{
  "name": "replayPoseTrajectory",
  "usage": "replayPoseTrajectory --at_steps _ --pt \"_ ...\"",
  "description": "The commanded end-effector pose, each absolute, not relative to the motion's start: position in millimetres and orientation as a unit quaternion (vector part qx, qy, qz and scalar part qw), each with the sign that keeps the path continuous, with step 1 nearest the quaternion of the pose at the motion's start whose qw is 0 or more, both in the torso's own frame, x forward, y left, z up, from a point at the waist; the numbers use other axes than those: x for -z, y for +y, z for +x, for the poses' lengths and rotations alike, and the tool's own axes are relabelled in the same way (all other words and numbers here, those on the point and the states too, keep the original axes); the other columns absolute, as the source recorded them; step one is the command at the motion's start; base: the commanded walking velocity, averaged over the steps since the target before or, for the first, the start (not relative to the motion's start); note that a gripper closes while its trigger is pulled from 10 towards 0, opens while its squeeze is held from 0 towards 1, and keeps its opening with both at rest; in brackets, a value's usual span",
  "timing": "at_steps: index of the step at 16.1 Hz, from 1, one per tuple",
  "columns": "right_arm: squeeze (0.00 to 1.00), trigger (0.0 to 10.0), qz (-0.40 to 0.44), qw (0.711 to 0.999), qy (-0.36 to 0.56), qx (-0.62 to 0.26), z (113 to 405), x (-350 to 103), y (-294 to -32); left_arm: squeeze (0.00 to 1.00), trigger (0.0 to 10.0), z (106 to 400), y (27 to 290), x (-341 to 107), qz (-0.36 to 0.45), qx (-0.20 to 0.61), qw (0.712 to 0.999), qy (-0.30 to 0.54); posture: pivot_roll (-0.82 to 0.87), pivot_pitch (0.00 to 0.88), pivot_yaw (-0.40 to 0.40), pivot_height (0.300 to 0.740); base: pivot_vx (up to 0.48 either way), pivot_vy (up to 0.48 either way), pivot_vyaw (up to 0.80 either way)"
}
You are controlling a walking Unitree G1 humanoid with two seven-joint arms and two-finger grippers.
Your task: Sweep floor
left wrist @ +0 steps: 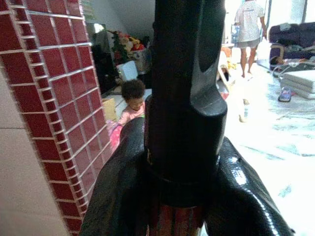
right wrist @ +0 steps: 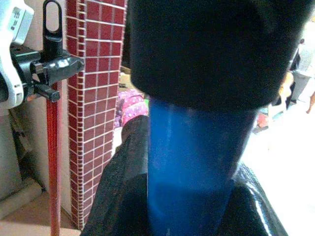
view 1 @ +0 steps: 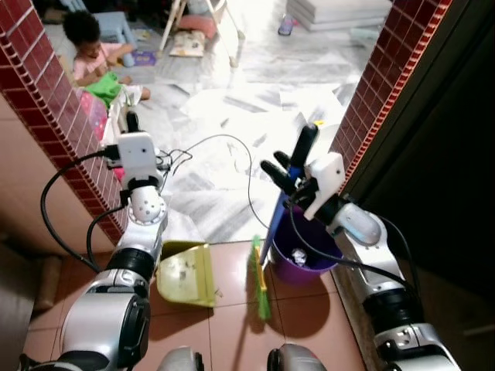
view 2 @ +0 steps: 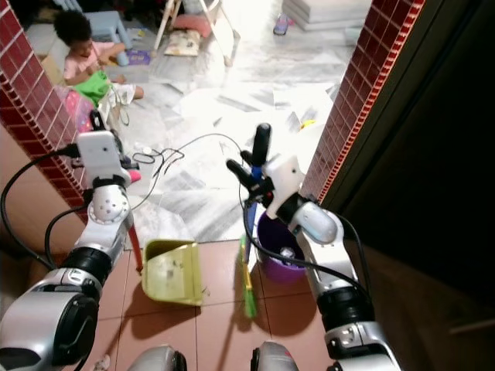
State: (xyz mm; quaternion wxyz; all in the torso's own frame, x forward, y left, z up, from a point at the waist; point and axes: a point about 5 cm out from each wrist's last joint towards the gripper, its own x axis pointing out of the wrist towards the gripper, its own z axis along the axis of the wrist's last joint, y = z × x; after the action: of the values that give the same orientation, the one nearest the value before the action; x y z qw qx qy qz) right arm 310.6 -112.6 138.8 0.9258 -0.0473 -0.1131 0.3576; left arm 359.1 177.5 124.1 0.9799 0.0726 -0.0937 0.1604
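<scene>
Two red-tiled walls (view 1: 46, 100) frame a doorway, marble floor (view 1: 224, 147) beyond, terracotta tiles (view 1: 232, 309) on the near side. Two people – one sitting (view 1: 97, 58) on the marble floor by the left wall, one standing (left wrist: 248, 29) far off in the left wrist view. One purple bucket (view 1: 298, 259) stands on the terracotta tiles by the right wall; something small and pale lies in it, too blurred to tell what. One yellow-green dustpan (view 1: 188, 272) sits on the tiles below the left arm, a few pale specks in its tray; its red handle (view 2: 134, 239) rises to a black grip (left wrist: 184, 93). One broom – blue handle (right wrist: 192, 167), green bristles (view 1: 259, 278) on the tiles between dustpan and bucket, just beside the bucket. Left hand (view 1: 130, 127) clamped on the dustpan's black grip, up by the left wall. Right hand (view 1: 290, 166) closed around the broom's blue handle just under its black cap, above the bucket. One black cable (view 1: 224, 151) trails across the marble.
</scene>
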Motion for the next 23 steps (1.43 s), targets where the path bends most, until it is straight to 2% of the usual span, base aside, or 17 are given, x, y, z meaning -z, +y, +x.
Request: replayPoseTrajectory --at_steps 1,4,6,10,17,21,23 --pt "0.0 10.0 -0.057 0.921 -0.14 -0.358 312 -151 -111 0.0 10.0 361 183 -133 0.071 -0.17 0.977 -0.111 -0.13 0.0 -0.029 0.74 0.0 0.0 0.0" --pt "0.0 10.0 -0.054 0.922 -0.138 -0.357 312 -150 -111 0.0 10.0 362 187 -138 0.102 -0.153 0.975 -0.124 -0.12 0.0 -0.027 0.74 0.0 0.0 0.0" --pt "0.0 10.0 -0.048 0.924 -0.134 -0.355 311 -147 -109 0.0 10.0 361 198 -134 0.143 -0.155 0.972 -0.107 -0.12 0.0 -0.025 0.74 0.0 0.0 0.0" --pt "0.0 10.0 -0.033 0.927 -0.123 -0.352 304 -140 -109 0.0 10.0 356 204 -122 0.149 -0.148 0.974 -0.088 -0.13 0.021 -0.026 0.74 0.0 0.0 0.0" --pt "0.0 10.0 0.016 0.942 -0.114 -0.315 310 -141 -107 0.0 10.0 355 177 -107 0.135 -0.124 0.981 -0.059 -0.17 0.115 -0.054 0.74 0.0 0.0 0.0" --pt "0.0 10.0 0.03 0.94 -0.112 -0.32 314 -137 -88 0.0 10.0 354 164 -102 0.108 -0.126 0.985 -0.053 -0.15 0.167 -0.075 0.74 0.0 0.0 0.0" --pt "0.0 10.0 0.093 0.94 -0.098 -0.313 316 -136 -74 0.0 10.0 353 156 -100 0.098 -0.123 0.986 -0.049 -0.15 0.185 -0.081 0.74 0.0 0.0 0.0"
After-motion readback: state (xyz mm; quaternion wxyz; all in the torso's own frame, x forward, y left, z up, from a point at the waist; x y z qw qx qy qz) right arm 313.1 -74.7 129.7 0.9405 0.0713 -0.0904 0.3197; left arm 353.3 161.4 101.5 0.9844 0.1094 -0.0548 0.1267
